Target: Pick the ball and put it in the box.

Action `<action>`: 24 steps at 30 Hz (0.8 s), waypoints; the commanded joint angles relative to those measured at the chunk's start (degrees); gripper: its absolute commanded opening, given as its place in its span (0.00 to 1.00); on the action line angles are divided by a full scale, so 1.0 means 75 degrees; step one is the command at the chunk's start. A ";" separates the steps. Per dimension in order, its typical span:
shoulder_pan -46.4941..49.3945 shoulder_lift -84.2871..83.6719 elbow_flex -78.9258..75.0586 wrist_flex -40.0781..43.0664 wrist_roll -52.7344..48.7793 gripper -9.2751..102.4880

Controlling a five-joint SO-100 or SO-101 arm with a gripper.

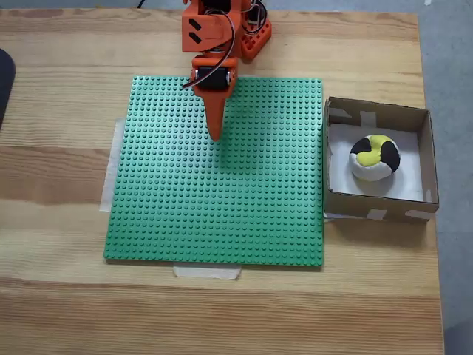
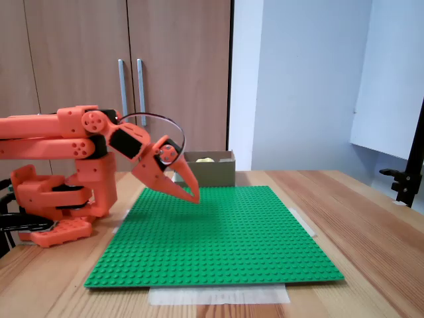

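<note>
The ball (image 1: 375,157), patched yellow, black and white, lies inside the box (image 1: 424,155), a shallow brown cardboard box with a white bottom, at the right of the table in a fixed view. In the other fixed view the box (image 2: 218,171) stands at the far end of the green plate and the ball's (image 2: 205,159) yellow top peeks over its rim. My orange gripper (image 1: 216,135) hangs over the far left part of the green studded plate, well away from the box. Its fingers (image 2: 192,195) point down, shut, with nothing between them.
The green studded plate (image 1: 222,200) is taped flat to the wooden table (image 1: 222,310). The arm's orange base (image 2: 53,199) stands at the table's far edge. Wooden cabinet doors (image 2: 132,73) stand behind. A dark object (image 1: 4,81) shows at the left edge.
</note>
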 commanded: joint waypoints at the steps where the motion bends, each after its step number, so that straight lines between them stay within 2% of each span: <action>1: 0.0141 0.0094 0.0305 -0.0105 -0.0129 0.08; 24: 0.0105 0.0094 0.0305 -0.0105 -0.0164 0.08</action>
